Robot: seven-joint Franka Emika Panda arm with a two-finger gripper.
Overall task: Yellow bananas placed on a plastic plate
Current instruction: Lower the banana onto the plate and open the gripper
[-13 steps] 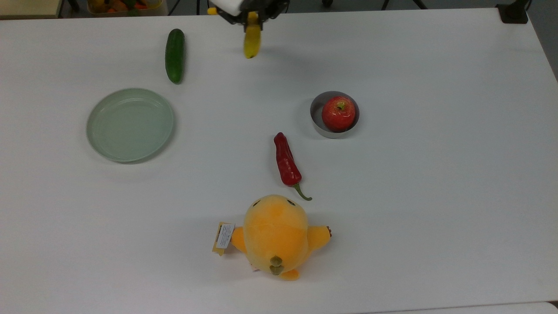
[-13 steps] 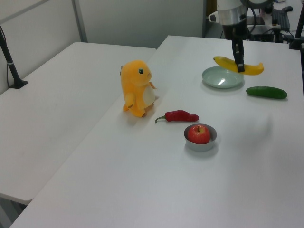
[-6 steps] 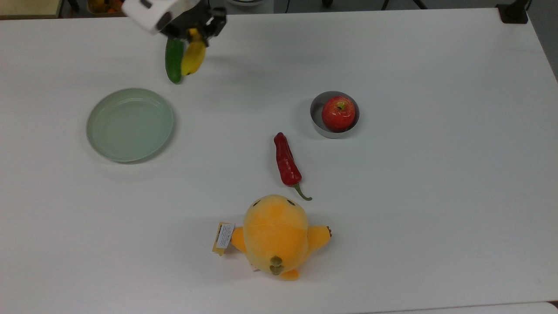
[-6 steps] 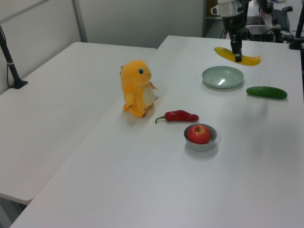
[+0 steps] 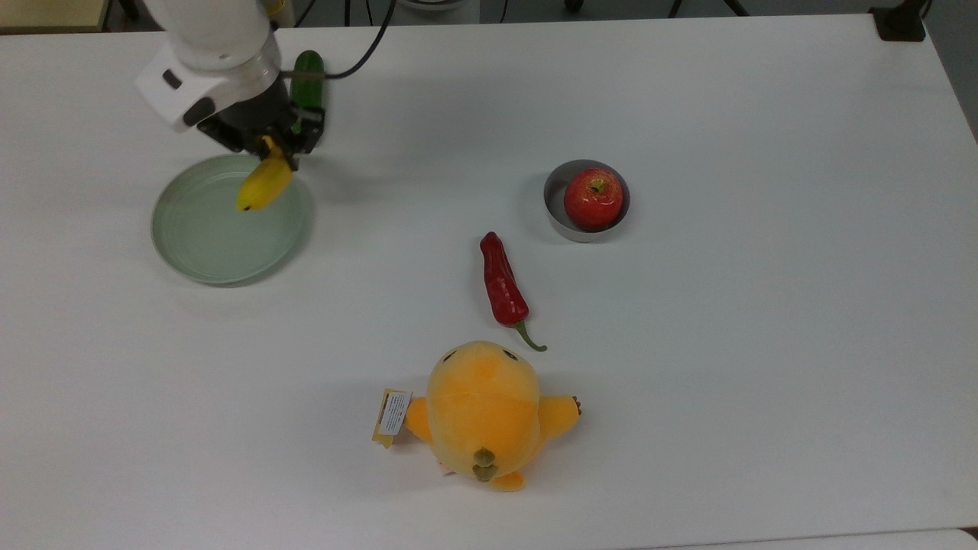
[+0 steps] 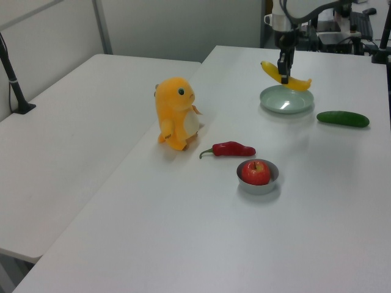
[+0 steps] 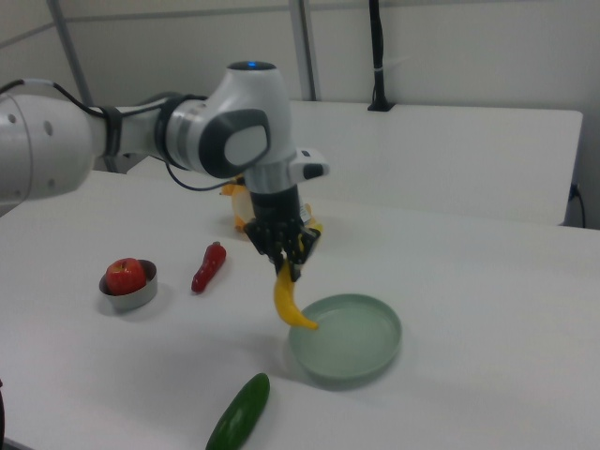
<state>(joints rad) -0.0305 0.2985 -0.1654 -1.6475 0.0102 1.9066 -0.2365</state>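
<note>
The yellow banana (image 5: 263,183) hangs in the air over the far rim of the pale mint-green plate (image 5: 206,244), clear of its surface. My gripper (image 5: 269,145) is shut on the banana's middle. The left view has the banana (image 6: 292,81) held crosswise above the plate (image 6: 287,104), with the gripper (image 6: 283,78) coming down from above. From the right view, the banana (image 7: 289,305) droops from the gripper (image 7: 284,264) just over the left rim of the plate (image 7: 361,361).
A dark green cucumber (image 5: 308,80) lies behind the plate, partly hidden by the arm. A grey bowl (image 5: 558,210) holds a red apple (image 5: 593,199). A red chilli (image 5: 502,286) and an orange plush chick (image 5: 481,412) sit toward the table's front.
The gripper carried the banana from the table's far edge, past the cucumber, toward the top view's left and down to above the plate's rim.
</note>
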